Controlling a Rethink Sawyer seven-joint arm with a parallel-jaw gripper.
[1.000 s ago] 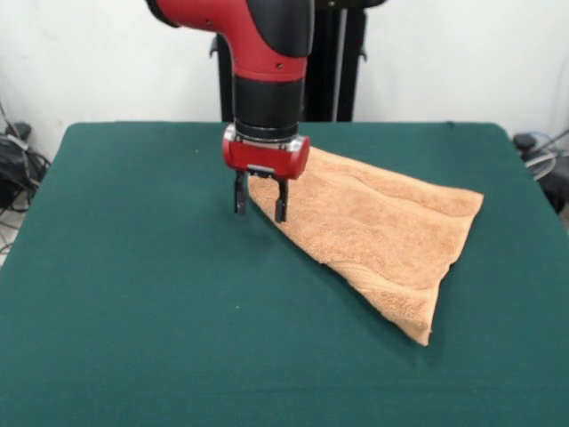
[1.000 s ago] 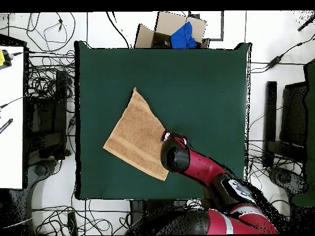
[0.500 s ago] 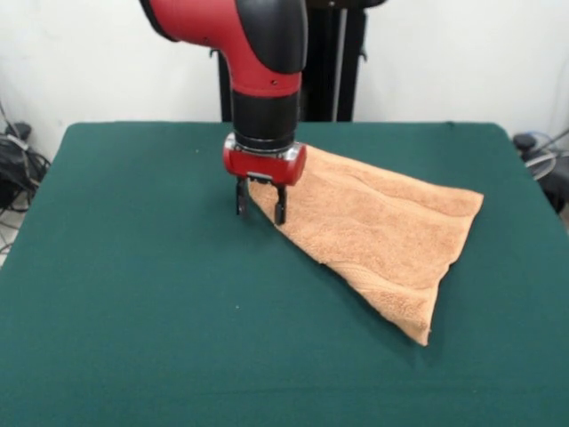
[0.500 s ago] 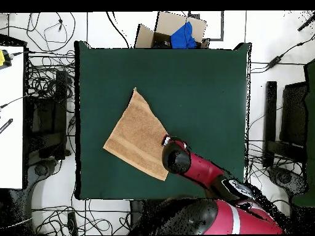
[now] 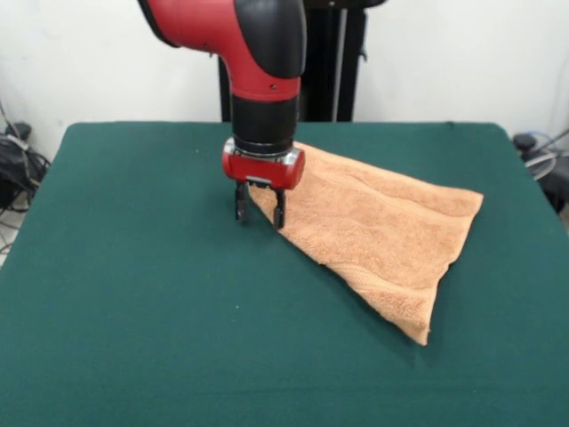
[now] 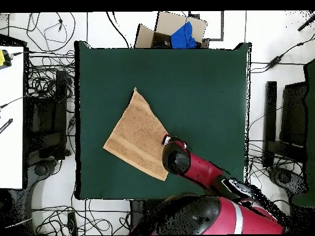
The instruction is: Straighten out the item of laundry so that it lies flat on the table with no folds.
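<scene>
The orange-tan towel [image 5: 382,227] lies folded into a rough triangle on the green table [image 5: 133,294], right of centre in the front view. It also shows left of centre in the overhead view [image 6: 136,138]. My gripper [image 5: 260,215] hangs straight down over the towel's left folded edge, its fingers [image 5: 240,205] open and straddling that edge, just above the cloth. In the overhead view the arm's wrist [image 6: 175,157] covers most of the gripper.
A cardboard box with a blue item [image 6: 183,34] sits beyond the table's far edge in the overhead view. Cables lie on the floor around the table. The robot pedestal [image 5: 333,62] stands behind the table.
The gripper has shifted slightly toward the robot's side and sunk a little over the towel's folded edge. The towel has not moved.
</scene>
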